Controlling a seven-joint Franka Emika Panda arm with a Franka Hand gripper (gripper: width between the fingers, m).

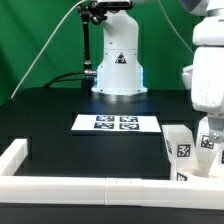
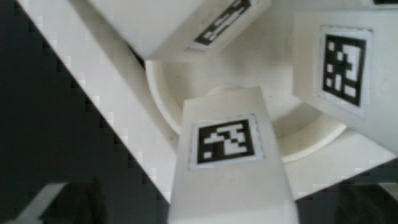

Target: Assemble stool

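Note:
My gripper (image 1: 207, 128) is at the exterior view's right, low over a cluster of white stool parts by the border rail. In the wrist view a white stool leg (image 2: 222, 150) with a square tag runs out from between my fingers, and the gripper (image 2: 222, 208) is open. The same leg (image 1: 209, 141) is tilted under my hand. Beyond it lies the round seat (image 2: 306, 135), showing only part of its curved rim. A second tagged leg (image 2: 347, 65) stands next to the seat, and another tagged part (image 2: 222, 25) lies further off. A tagged leg (image 1: 180, 148) stands to the left of my gripper.
The white border rail (image 1: 60, 185) runs along the front and left of the black table and crosses the wrist view (image 2: 89, 80). The marker board (image 1: 118, 123) lies at the table's middle. The robot base (image 1: 118, 65) stands behind it.

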